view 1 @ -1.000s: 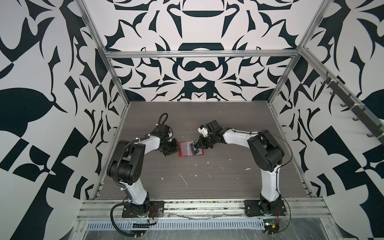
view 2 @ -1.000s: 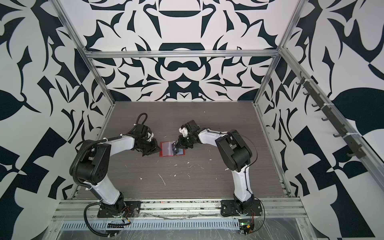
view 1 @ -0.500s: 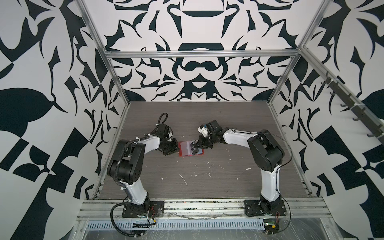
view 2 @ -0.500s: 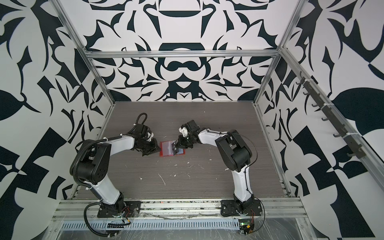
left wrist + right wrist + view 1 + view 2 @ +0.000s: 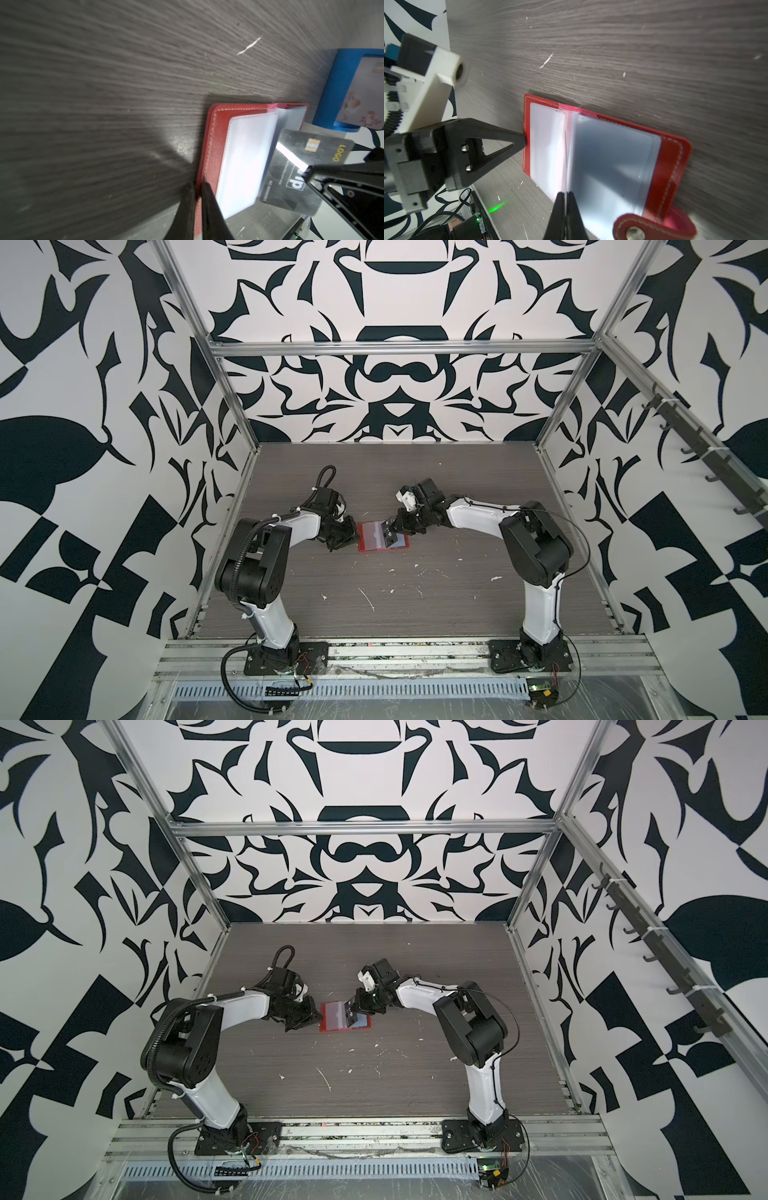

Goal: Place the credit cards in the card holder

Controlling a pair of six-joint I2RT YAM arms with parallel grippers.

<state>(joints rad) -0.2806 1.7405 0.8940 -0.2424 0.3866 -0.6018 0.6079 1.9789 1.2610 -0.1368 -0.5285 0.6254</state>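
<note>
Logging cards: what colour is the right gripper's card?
Black glossy plastic card, gold chip and lettering; clearest in left wrist view.

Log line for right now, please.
left gripper: shut on card holder edge | right gripper: shut on dark card | card: over open pockets, not seated

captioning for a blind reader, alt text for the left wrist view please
The left end effector pinches the cover edge of an open red card holder on a grey table, while the right end effector holds a dark card over its clear pockets. A blue rack holding a pale card stands beyond.
</note>
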